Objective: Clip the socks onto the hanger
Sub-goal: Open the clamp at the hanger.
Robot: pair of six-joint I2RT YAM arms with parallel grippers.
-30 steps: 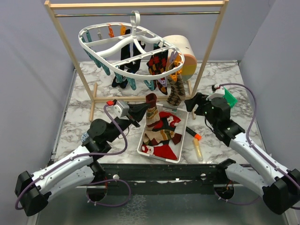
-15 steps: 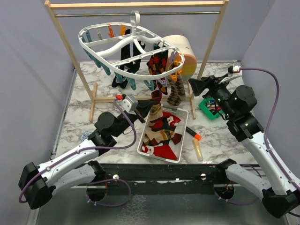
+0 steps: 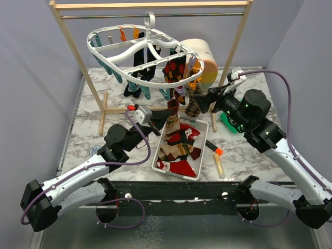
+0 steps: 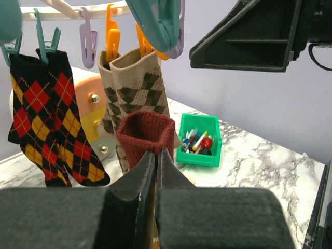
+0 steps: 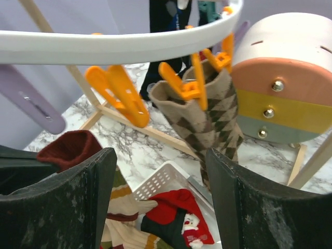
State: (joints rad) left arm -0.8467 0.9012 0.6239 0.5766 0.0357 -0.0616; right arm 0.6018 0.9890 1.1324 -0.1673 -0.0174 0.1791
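White plastic oval hanger (image 5: 104, 45) already carries red-black argyle socks (image 4: 46, 119) and tan argyle socks (image 4: 140, 83). Left gripper (image 4: 156, 155) pinched shut on dark red ribbed sock (image 4: 147, 129), held just below the clips; right gripper (image 5: 161, 158) wide open, empty, near free orange clip (image 5: 122, 96). More socks wait in white tray (image 3: 155, 165)

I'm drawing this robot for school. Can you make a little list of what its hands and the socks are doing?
left gripper: shut on the dark red sock at its cuff, held up under the hanger
right gripper: open, by a free orange clip
already clipped: tan argyle sock, red-and-black argyle socks
waiting: more socks in the white basket
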